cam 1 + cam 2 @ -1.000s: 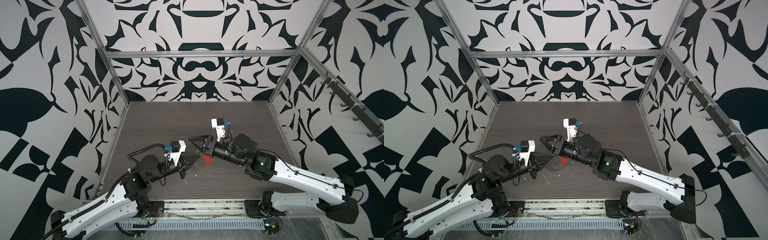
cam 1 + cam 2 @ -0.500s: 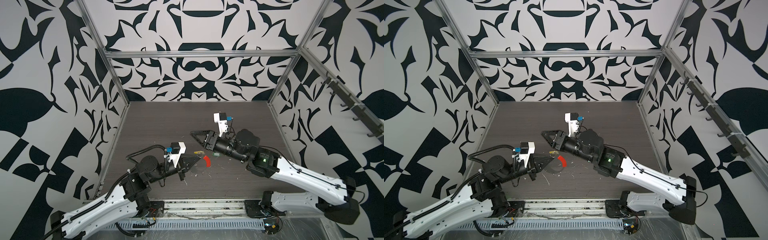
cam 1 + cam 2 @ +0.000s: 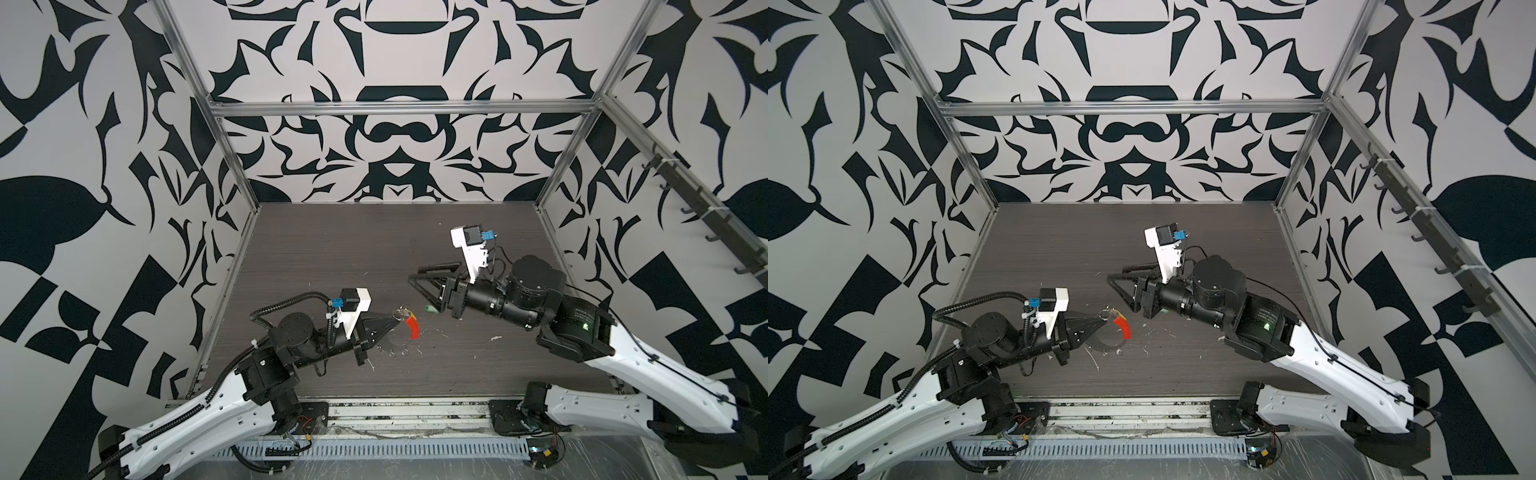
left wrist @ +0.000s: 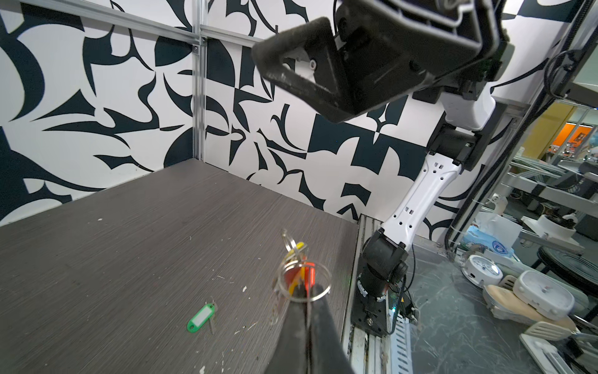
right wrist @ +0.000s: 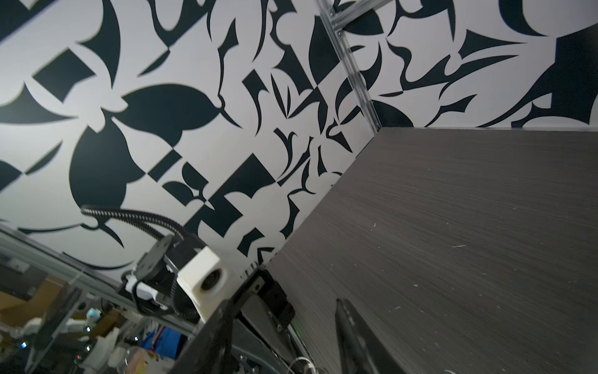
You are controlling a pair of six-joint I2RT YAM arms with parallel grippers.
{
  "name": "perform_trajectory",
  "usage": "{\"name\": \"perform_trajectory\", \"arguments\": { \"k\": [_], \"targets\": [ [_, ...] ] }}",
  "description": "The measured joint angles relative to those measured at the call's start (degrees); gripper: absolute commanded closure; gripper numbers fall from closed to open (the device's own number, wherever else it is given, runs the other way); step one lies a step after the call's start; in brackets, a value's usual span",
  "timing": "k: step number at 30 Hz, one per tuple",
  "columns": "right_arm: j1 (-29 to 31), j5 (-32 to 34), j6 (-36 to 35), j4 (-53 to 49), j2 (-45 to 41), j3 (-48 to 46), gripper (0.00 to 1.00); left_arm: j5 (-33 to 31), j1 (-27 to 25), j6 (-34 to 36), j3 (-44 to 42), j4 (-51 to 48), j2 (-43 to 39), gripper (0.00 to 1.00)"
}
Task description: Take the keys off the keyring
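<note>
Your left tool [image 3: 395,322] was clamped shut on the keyring [image 3: 1104,349]; in the left wrist view its two black fingers [image 4: 291,333] were pressed together on the thin grey hoop, which stuck out past their tips. Two keys were on that keyring. The red key [image 3: 412,330], a curved strip, hung against the hoop in both top views. The yellow key [image 4: 299,246] sat just beside it, at the part of the keyring farthest from the fingers, with a cluster of small wire loops [image 4: 288,241] close by. The keyring's lowest edge was well clear of the desk [image 3: 332,249]. The green key [image 4: 200,318] was already off the keyring: it lay flat on the desk, apart from the hoop, on the side of the keyring that faced your right arm, with its little metal loop beside it. Your right tool [image 3: 415,274] was held above the desk, well apart from the keyring and on the same side of it as the green key. Its jaws stood apart with nothing between them, as the right wrist view showed. A few pale specks [image 3: 496,338] dotted the desk near the keyring
</note>
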Motion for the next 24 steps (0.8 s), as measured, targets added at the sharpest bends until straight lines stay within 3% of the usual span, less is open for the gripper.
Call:
{"name": "perform_trajectory", "arguments": {
  "k": [8, 24],
  "targets": [
    [-1.4, -8.9, -7.0, -2.9, -2.2, -3.9, 0.46, 4.9, 0.0, 1.9, 2.4, -3.9, -0.1, 1.0],
    [-0.9, -13.4, -9.8, -3.5, -6.2, -15.9, 0.41, 5.9, 0.0, 1.9, 2.6, -6.6, -1.9, 1.0]
  ]
}}
